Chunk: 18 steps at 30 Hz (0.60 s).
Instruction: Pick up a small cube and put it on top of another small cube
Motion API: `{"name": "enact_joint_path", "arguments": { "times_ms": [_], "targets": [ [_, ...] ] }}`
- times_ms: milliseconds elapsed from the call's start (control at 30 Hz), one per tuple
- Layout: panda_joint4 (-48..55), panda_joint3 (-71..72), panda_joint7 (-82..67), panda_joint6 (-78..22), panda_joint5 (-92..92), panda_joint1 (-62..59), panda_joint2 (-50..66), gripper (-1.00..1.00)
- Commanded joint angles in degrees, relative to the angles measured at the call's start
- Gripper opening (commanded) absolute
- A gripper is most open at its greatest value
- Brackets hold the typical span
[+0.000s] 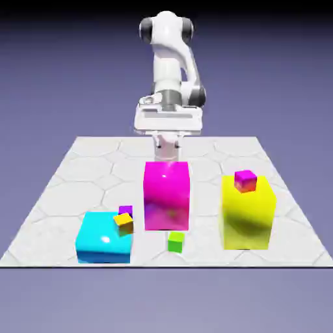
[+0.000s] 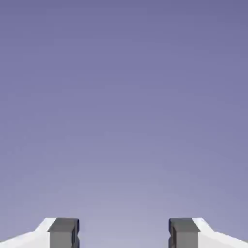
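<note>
Sitting on the table, tiny bright green cube.

Big magenta block, yellow block, cyan block — hex-tiled table.

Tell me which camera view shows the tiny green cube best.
The exterior view. There the tiny green cube sits in full sight on the table, in front of the big magenta block. The hand view shows none of it: only blue-violet backdrop and the open gripper.
</note>
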Motion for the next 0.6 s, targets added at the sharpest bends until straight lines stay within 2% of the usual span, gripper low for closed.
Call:
{"name": "enact_joint_path", "arguments": {
  "times_ms": [0, 567],
  "targets": [
    [1.1, 0.5, 0.8, -1.5, 0.0, -0.4, 2.1, 0.00],
    [20.5, 8.5, 13.6, -26.7, 0.3, -7.2, 37.4, 0.00]
  ]
}}
